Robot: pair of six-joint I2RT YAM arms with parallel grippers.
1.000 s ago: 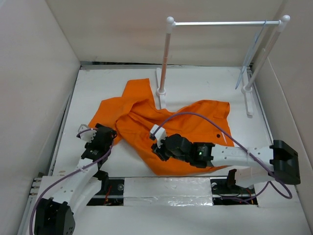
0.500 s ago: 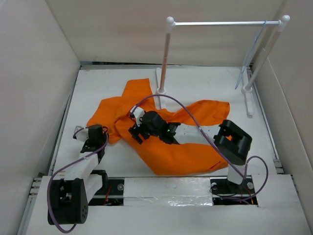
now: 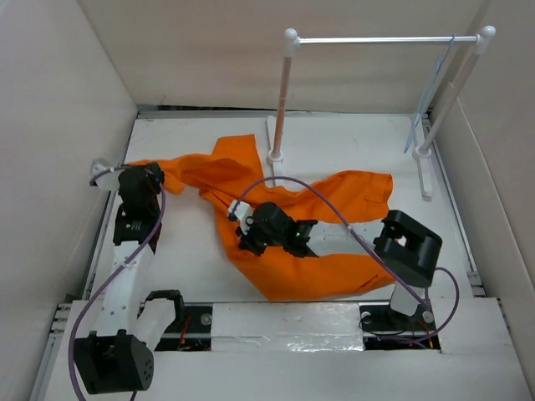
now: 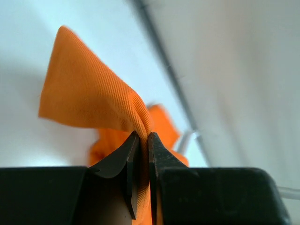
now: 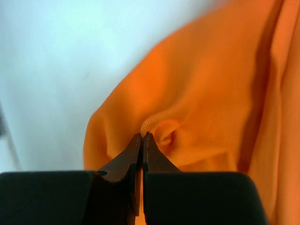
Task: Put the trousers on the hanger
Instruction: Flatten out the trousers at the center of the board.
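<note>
The orange trousers (image 3: 334, 251) lie crumpled across the middle of the table. One leg is drawn out toward the left wall. My left gripper (image 3: 149, 171) is shut on the end of that leg; in the left wrist view a fold of the trousers (image 4: 93, 103) sits pinched between the tips of the left gripper (image 4: 144, 136). My right gripper (image 3: 244, 230) is shut on a small raised fold mid-garment, and the right wrist view shows the right gripper (image 5: 142, 136) pinching the trousers (image 5: 211, 93). The pale hanger (image 3: 428, 96) hangs from the right end of the rack's crossbar.
A white two-post rack (image 3: 284, 92) with a silver crossbar (image 3: 384, 39) stands at the back of the table. Pale walls close in the left, back and right sides. The right arm's elbow (image 3: 410, 246) rises over the trousers' right part.
My left gripper shut on the leg's end and carried it back and left, stretching the leg out. The right gripper moved left over the trousers, opened, then shut on a fold.
</note>
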